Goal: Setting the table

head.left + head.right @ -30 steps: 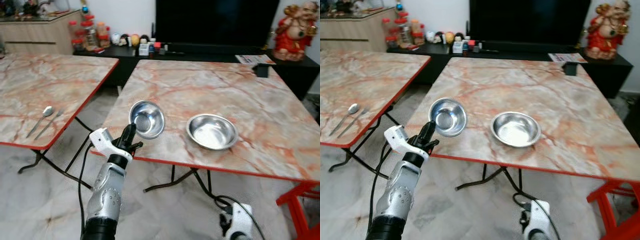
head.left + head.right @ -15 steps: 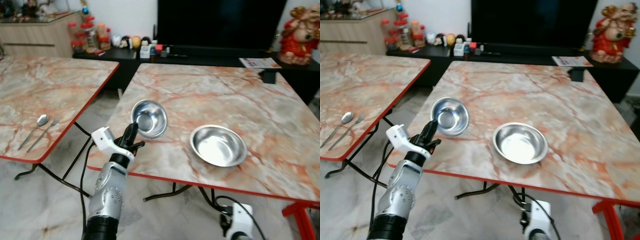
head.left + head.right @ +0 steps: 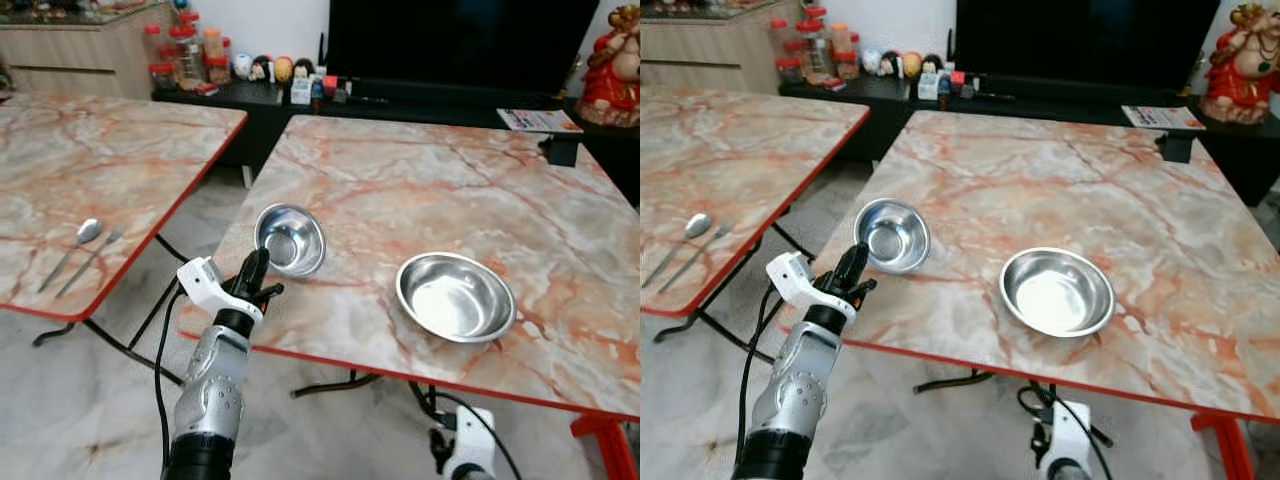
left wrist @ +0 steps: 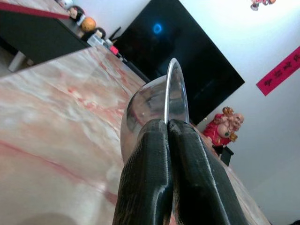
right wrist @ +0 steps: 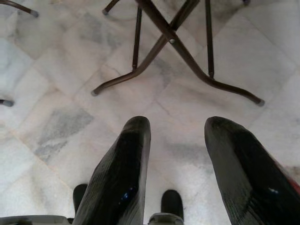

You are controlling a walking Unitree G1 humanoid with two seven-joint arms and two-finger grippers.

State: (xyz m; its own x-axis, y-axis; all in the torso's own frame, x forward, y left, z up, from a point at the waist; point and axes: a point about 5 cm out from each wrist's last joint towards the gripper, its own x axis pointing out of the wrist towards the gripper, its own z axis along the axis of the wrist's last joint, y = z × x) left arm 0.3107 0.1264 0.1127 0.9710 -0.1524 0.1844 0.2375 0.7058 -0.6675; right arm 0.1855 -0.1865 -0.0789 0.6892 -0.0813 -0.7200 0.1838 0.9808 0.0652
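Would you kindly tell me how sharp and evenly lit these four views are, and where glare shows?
Left eye view: sharp, evenly lit; glare whitens the inside of the large steel bowl. Right eye view: much the same. Left wrist view: the left gripper, its jaws shut on the small steel bowl, is soft at close range; the background is hazy. Right wrist view: dimmer; right gripper blurred, floor sharper.

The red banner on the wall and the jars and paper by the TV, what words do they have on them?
Red banner: has marks, too blurred to read.
Jars: labels too small to read.
Paper: print too small to read.
No word here can be read.
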